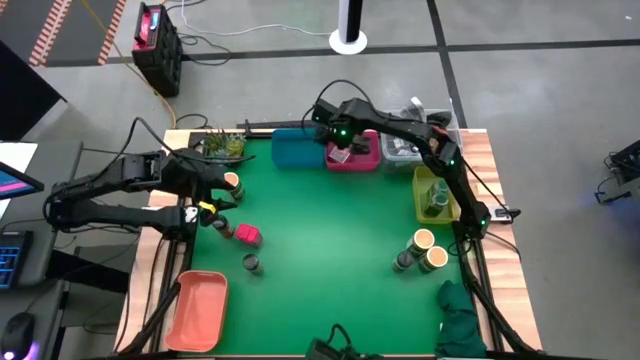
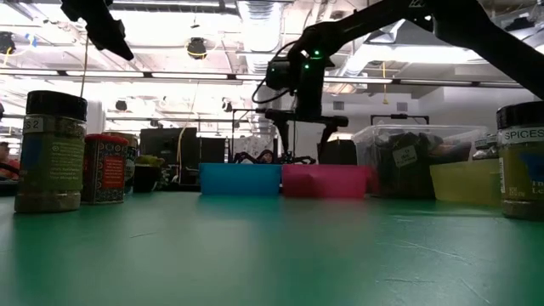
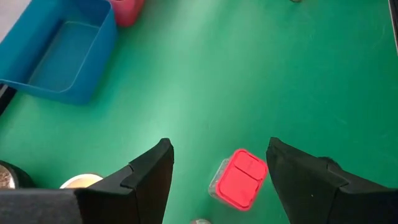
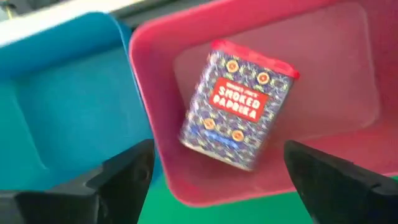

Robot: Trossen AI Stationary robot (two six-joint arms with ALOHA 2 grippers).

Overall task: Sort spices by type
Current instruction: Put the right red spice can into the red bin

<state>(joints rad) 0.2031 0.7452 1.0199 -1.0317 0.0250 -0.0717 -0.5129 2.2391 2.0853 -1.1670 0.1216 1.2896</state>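
Smoked paprika tin (image 4: pixel 239 102), red-lidded, blue-patterned, lay slanted inside the pink plastic bin (image 4: pixel 155 112), upper centre of high view; right gripper (image 4: pixel 217 180) directly above, jaws open, empty. Left gripper (image 3: pixel 217 180) open too.

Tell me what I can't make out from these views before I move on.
- Yellow bin, high view: the right arm crosses it, so its contents can't be counted.
- Clear tub, low view: contents are a dark jumble, too small to name.
- Paprika tin, right wrist view: blurred below the right claw; whether it has settled is unclear.
- Left claw, left wrist view: the tan-topped jar is cut off by the finger and the edge.
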